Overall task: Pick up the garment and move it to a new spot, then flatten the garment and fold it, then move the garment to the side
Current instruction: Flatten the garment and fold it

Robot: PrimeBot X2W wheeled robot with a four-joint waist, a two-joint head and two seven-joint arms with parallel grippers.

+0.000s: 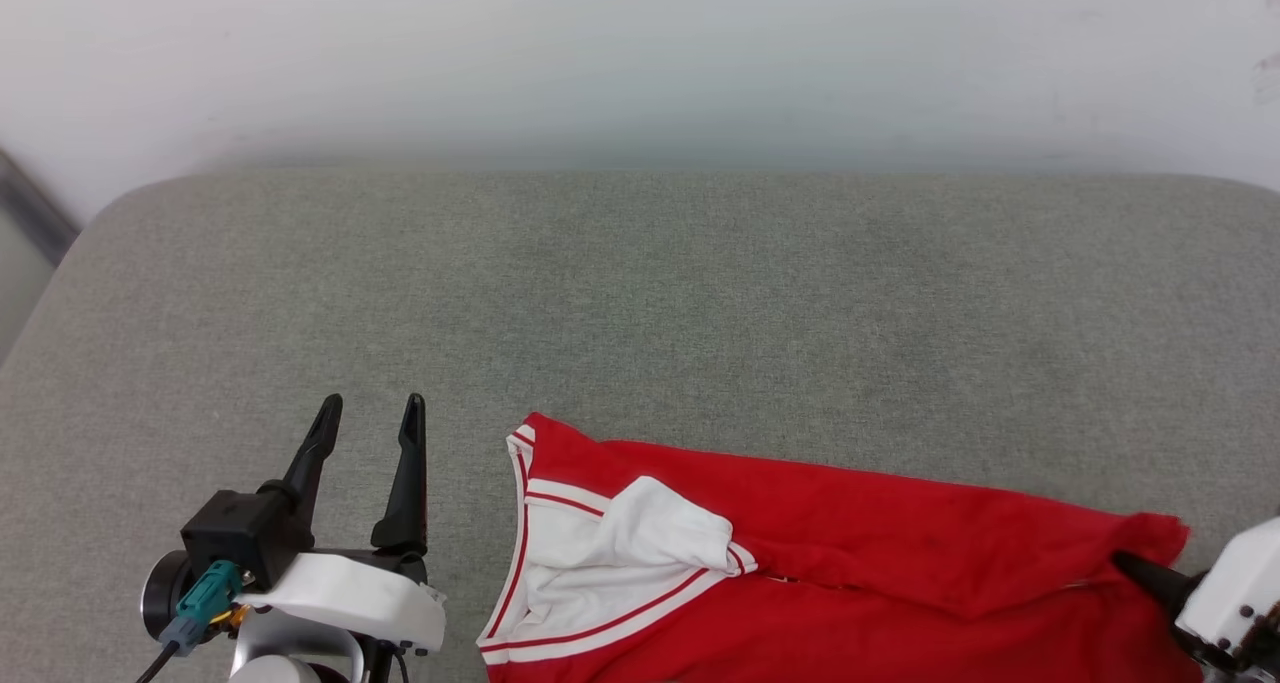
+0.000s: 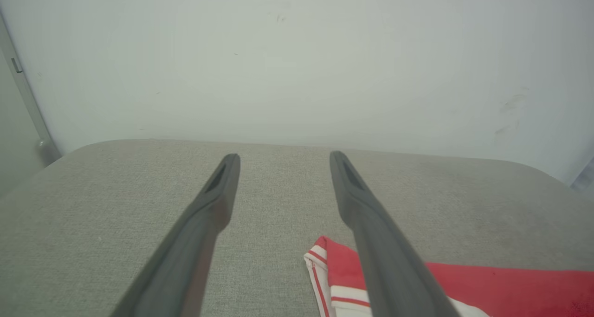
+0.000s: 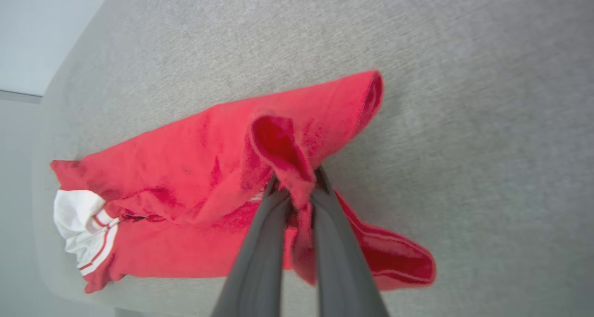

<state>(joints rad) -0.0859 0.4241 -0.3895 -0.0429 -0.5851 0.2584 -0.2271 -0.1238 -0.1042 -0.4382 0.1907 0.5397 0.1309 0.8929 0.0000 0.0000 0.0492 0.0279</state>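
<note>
1. The right gripper [image 3: 298, 183] has its fingers pinched together on a raised red fold of the garment [image 1: 850, 533].
2. The garment lies in a long strip along the near edge of the grey fabric-covered table [image 1: 640, 293], right of centre, its white striped part leftward.
3. The left gripper [image 1: 373, 403], over the near left, stands apart and empty, just beside the garment.

You only get part of the garment [image 1: 850, 553] in the head view, the rest runs off the bottom edge. Your right gripper [image 1: 1135, 566] is mostly chopped off by that view's lower right corner, and in its wrist view the fingertips [image 3: 273, 189] are half buried in a bunched red fold.
</note>
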